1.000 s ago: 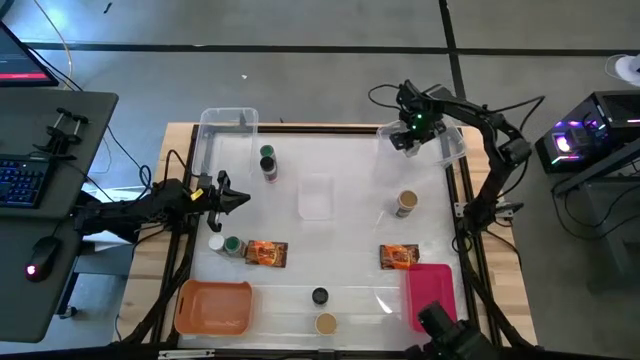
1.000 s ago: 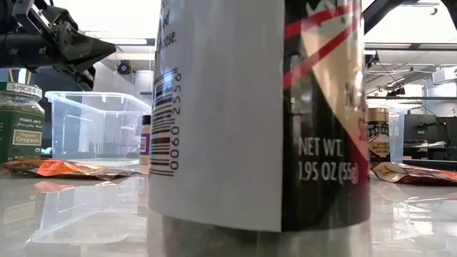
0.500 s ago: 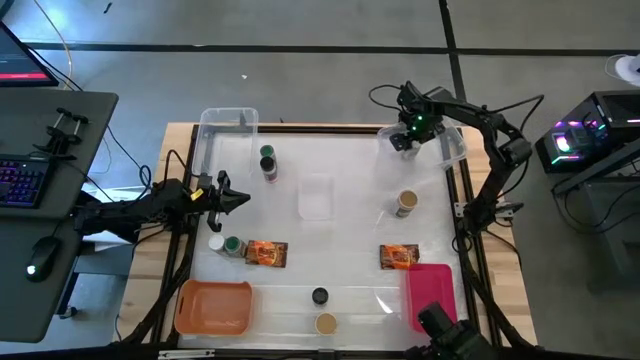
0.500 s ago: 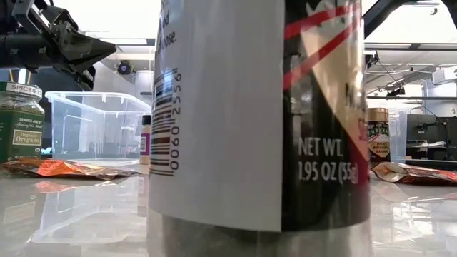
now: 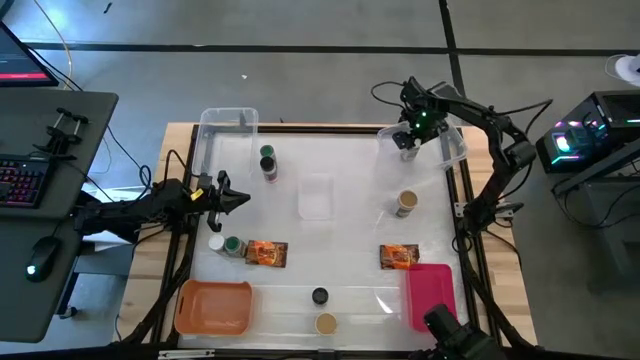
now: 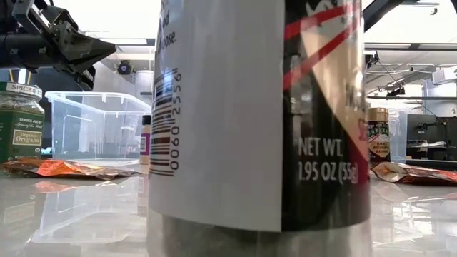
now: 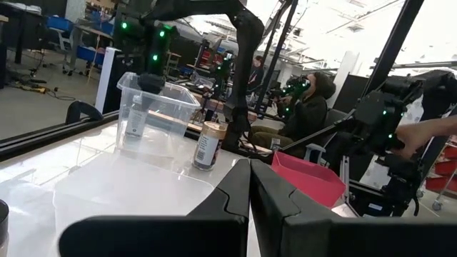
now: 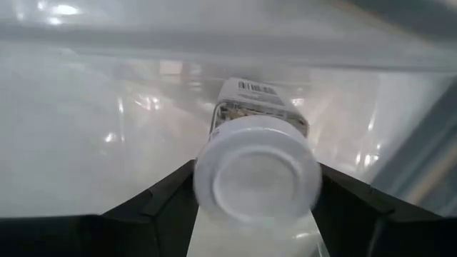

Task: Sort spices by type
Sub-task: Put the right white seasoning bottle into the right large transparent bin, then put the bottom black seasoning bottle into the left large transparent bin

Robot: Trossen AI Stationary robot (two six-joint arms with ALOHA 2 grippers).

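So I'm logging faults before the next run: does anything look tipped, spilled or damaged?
Nothing stands out. The right tool has released a white-lidded jar in the clear tub; the left tool waits.

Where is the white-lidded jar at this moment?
The white-lidded jar is between the right gripper's open fingers inside the clear tub at the table's far right corner in the high view, beyond the tan-lidded jar.

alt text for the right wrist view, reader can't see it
A white-lidded spice jar, lid toward the camera, stands between the right claw's open dark fingers inside a clear plastic tub. A barcode label shows on the jar's side, and the tub's pale, glossy floor lies beyond.
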